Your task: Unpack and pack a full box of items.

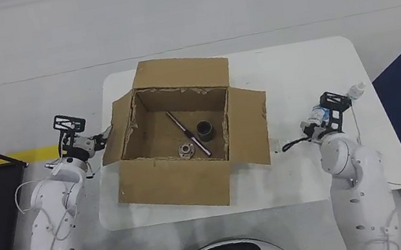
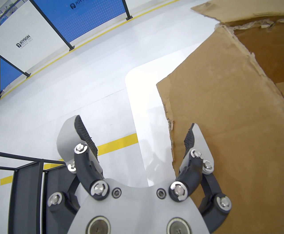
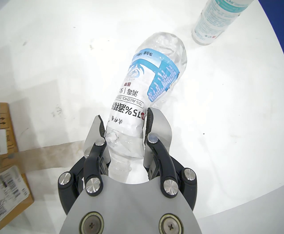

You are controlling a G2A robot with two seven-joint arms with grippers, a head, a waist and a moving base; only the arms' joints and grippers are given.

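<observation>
Box [image 1: 161,135] open in the middle of the white bench [image 1: 313,174], all four flaps splayed outward, presumably to keep the inside free to reach from above. Left arm bent in by the bench's left edge, left hand [image 2: 135,121] spread wide and empty, one finger over the edge of the left flap. Touching or not, cannot tell; looks placed to steady that flap or hold it back. Right arm folded over the bench's right side, well apart from the box, right hand [image 3: 124,114] clamped on a crumpled clear bottle [image 3: 155,73] near its neck, base pointing away. Reads as an item out of the box, ready to set down. Near it, a second bottle [image 3: 218,20], seemingly upright on the bench. Down in the box: a thin rod [image 1: 188,133], a dark cylinder [image 1: 205,131] just beside it, a small metal ring [image 1: 186,150].
</observation>
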